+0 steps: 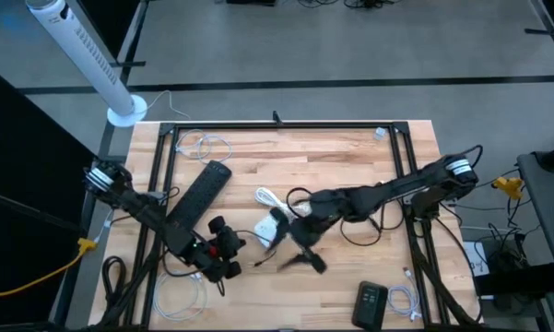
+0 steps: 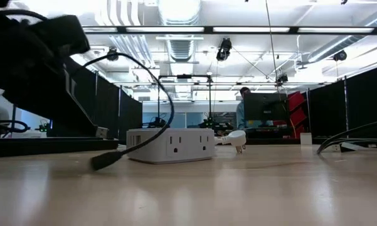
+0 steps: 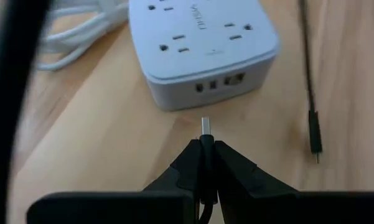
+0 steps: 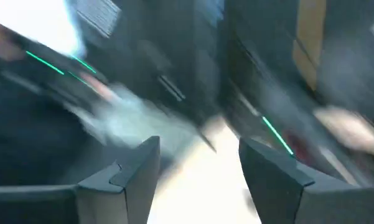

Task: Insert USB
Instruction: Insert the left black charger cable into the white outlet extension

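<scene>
USB plug (image 3: 205,126) just short of white power strip (image 3: 202,43) ports.

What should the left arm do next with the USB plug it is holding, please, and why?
Probably ease the plug straight forward toward the strip's USB ports. The left gripper has its jaws shut on the plug, whose tip points at the port face but stops short of it, with bare table between. It seems to line up roughly with the ports, so a slight sideways correction may be needed.

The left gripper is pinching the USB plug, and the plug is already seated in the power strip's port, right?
Not quite. The left gripper does pinch the USB plug, but the left wrist view shows the plug short of the power strip, with bare table between its tip and the ports.
</scene>
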You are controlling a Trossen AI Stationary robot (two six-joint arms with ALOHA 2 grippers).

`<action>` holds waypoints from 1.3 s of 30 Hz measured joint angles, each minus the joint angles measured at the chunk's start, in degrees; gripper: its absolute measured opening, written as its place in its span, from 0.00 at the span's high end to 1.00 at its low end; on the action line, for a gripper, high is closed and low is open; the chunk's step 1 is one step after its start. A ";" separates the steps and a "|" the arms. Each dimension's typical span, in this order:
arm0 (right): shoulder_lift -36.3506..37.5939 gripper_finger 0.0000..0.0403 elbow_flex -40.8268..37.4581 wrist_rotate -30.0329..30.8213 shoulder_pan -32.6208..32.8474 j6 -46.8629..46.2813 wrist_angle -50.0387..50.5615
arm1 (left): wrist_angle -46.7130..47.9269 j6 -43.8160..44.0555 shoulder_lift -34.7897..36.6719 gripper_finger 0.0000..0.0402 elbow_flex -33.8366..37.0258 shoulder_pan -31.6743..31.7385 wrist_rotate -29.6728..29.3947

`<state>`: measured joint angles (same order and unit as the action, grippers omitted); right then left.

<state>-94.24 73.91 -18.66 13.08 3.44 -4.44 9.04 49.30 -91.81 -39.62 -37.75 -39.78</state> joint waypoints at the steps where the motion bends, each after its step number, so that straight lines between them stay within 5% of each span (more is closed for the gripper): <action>1: 0.03 0.51 -0.04 5.51 -0.21 1.16 5.34 | 0.07 0.77 0.00 0.95 0.00 -0.42 0.01; 7: -0.77 0.55 -2.28 28.61 -0.46 1.37 25.21 | -0.10 8.37 -0.35 0.95 0.94 -1.09 -3.84; 21: -4.82 0.62 -15.97 30.75 -3.13 1.46 13.52 | -10.08 6.49 -6.18 0.95 1.51 -0.19 -6.41; 39: -6.23 0.73 -17.97 28.76 -3.39 20.49 13.52 | -10.17 2.50 -6.51 0.95 1.51 3.53 -4.08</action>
<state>-100.47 55.94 10.10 9.70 23.93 9.08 -1.14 51.80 -98.32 -38.10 -34.22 -43.86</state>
